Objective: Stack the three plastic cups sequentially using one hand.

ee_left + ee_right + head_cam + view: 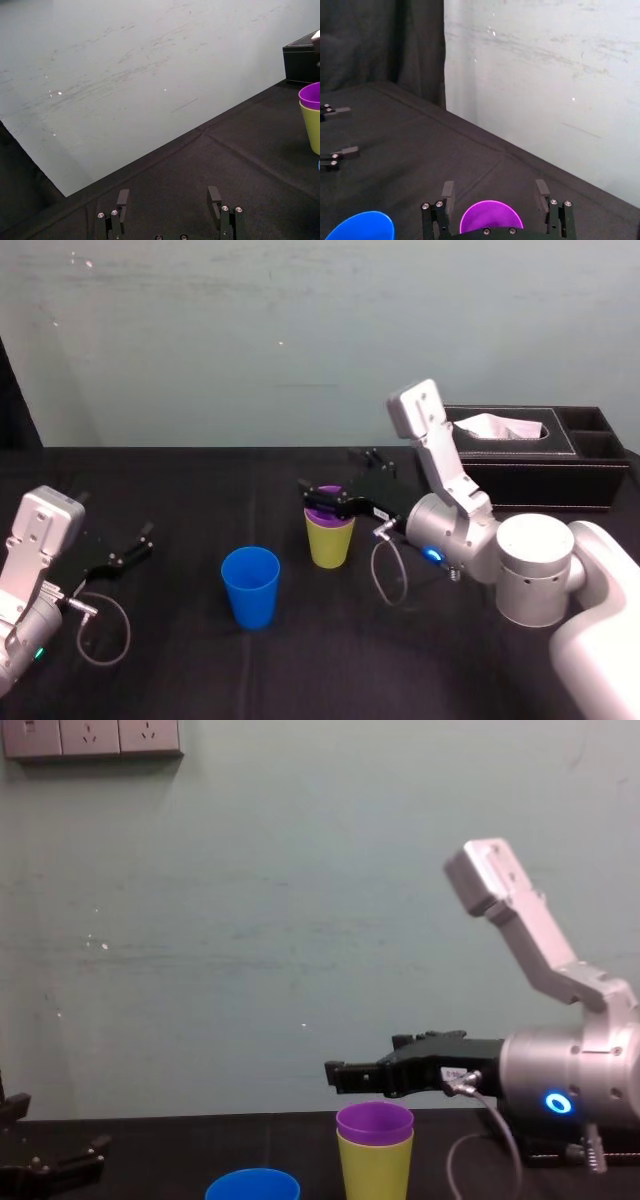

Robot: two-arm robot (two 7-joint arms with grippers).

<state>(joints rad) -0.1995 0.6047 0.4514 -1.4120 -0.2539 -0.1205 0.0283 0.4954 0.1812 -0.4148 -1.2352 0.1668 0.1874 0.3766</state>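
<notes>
The right gripper (318, 499) reaches forward, raised, jaws spread; the left gripper (138, 541) lies low, jaws apart.

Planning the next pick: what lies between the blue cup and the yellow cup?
Only bare black tablecloth, seen in the head view; the blue cup and yellow cup stand apart.

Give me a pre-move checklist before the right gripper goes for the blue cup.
1. Purple cup nested in yellow cup, both upright: ok.
2. Purple cup pressed fully home: cannot tell.
3. Right gripper open, empty, above the purple rim: ok.
4. Blue cup upright, mouth up, standing alone left of the stack: ok.
5. Left gripper parked at the left of the table, away from the cups: ok.
</notes>
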